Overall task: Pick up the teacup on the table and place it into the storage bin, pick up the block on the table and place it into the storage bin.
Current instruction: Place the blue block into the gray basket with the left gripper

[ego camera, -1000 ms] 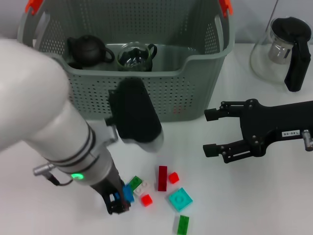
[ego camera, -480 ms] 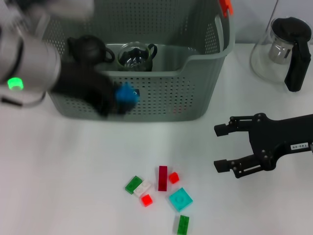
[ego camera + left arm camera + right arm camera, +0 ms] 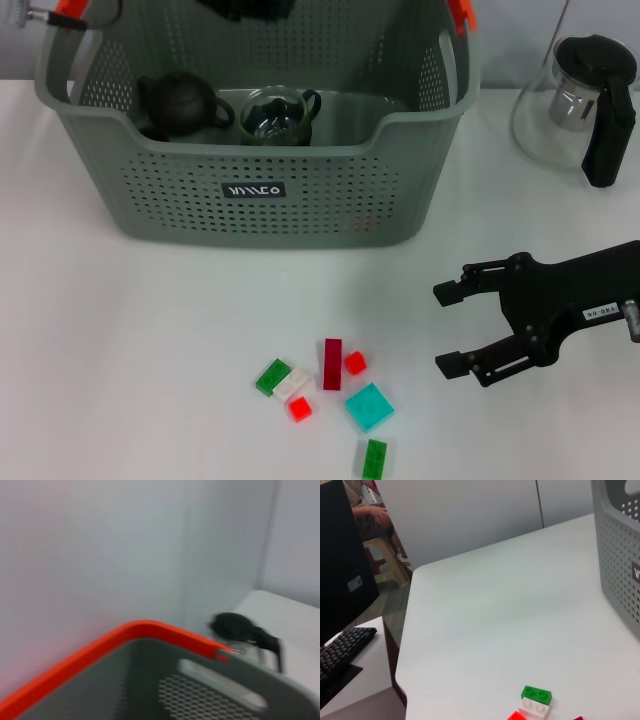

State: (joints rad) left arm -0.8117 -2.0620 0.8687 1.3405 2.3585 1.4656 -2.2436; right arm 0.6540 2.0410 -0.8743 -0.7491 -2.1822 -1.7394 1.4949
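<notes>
The grey-green storage bin (image 3: pixel 260 190) stands at the back centre of the table. A glass teacup (image 3: pixel 278 115) sits inside it beside a black teapot (image 3: pixel 180 100). Several small blocks lie loose in front of the bin, among them a dark red block (image 3: pixel 332 362), a cyan block (image 3: pixel 369 406) and a green block (image 3: pixel 272 376). My left gripper (image 3: pixel 245 8) is a dark shape at the top edge of the head view, above the bin's far side. My right gripper (image 3: pixel 442 328) hovers open and empty to the right of the blocks. The right wrist view shows the green block (image 3: pixel 536 694) and the bin wall (image 3: pixel 620 545).
A glass pitcher with a black lid and handle (image 3: pixel 585 105) stands at the back right, and the left wrist view shows the pitcher (image 3: pixel 242 630) beyond the bin's orange rim (image 3: pixel 125 640). The table's left edge (image 3: pixel 407 645) drops off beside a desk with a keyboard (image 3: pixel 345 645).
My left arm rose from the blocks holding a blue block and swung up over the bin; the blue block no longer shows. My right gripper drifted slightly right and down.
</notes>
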